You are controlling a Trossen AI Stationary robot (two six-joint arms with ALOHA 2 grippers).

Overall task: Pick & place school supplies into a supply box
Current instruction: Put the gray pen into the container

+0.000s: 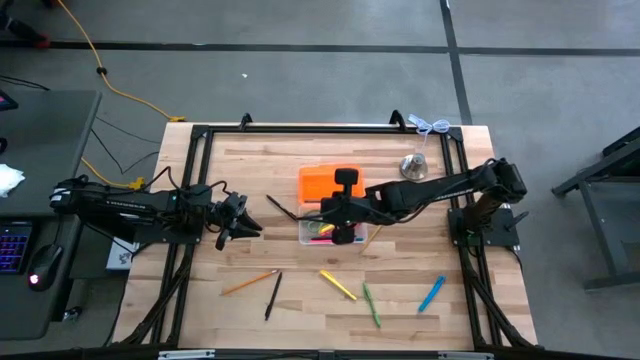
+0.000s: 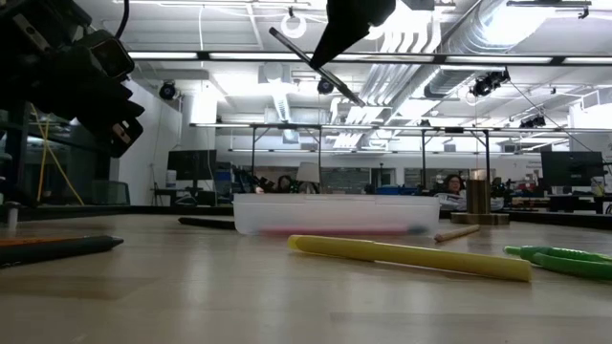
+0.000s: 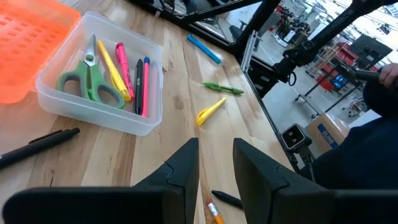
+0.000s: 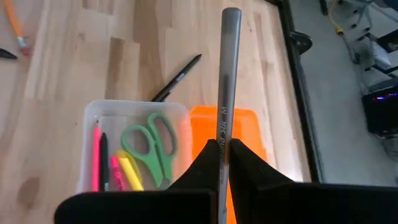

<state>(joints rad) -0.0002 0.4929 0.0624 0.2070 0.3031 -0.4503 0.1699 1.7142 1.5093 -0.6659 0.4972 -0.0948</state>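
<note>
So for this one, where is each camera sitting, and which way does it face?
High: overhead, straight down; both arms, supply box.
Low: table height, looking across; yellow marker, right hand holding a grey pen.
Left wrist: past the open left hand at the box.
Right wrist: along the gripped pen, down at the box.
Both wrist views share the green scissors.

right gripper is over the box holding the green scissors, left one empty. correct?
Not quite. The right gripper is shut on a grey pen, not the scissors; the right wrist view shows those already lying in the box. The left gripper is empty, as you said.
</note>
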